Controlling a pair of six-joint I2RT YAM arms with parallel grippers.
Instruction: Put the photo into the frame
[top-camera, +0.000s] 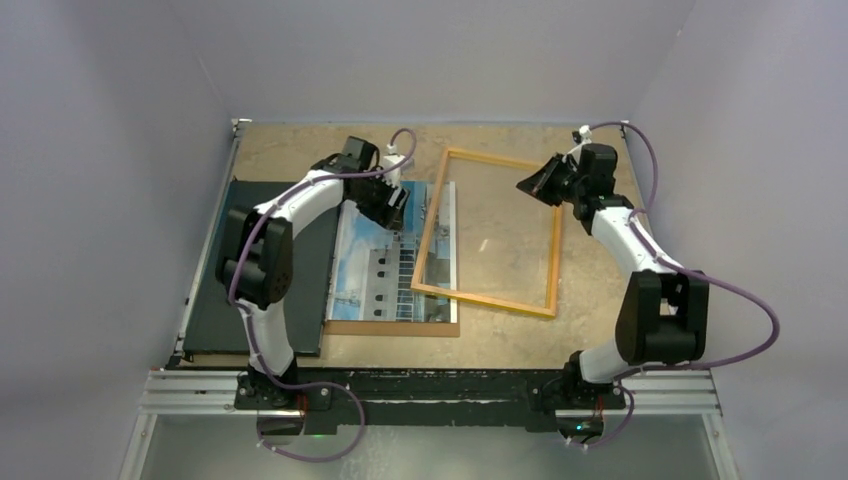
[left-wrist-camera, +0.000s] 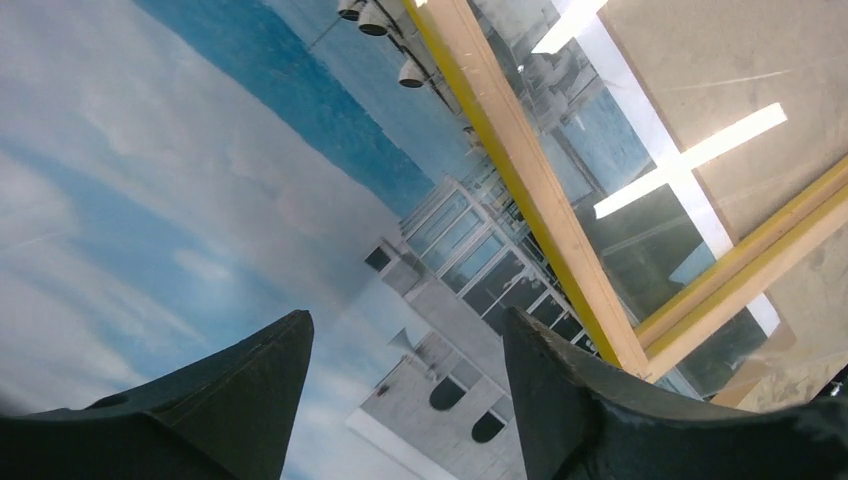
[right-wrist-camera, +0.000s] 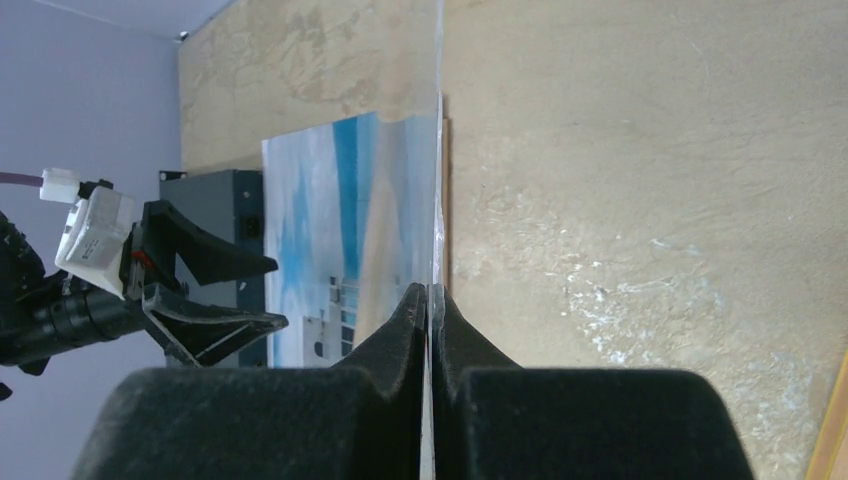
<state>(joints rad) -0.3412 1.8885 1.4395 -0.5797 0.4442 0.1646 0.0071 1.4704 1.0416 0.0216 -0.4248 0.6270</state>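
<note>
The photo (top-camera: 375, 265), a white building under blue sky, lies flat on a brown backing board (top-camera: 390, 327). The yellow-orange frame (top-camera: 485, 300) lies tilted to its right, its left border overlapping the photo's right side. My left gripper (top-camera: 395, 200) is open and empty, just above the photo's far part. In the left wrist view (left-wrist-camera: 405, 330) its fingers straddle the printed building (left-wrist-camera: 150, 200), and the frame's border (left-wrist-camera: 530, 180) runs just to the right. My right gripper (top-camera: 540, 180) is near the frame's far right corner. It is shut (right-wrist-camera: 430, 290) on the thin clear pane (right-wrist-camera: 438, 150), seen edge-on.
A black flat board (top-camera: 215, 300) lies left of the photo, partly under the left arm. Grey walls close in the table on three sides. The black rail with the arm bases runs along the near edge. Bare tabletop (top-camera: 600, 300) lies right of the frame.
</note>
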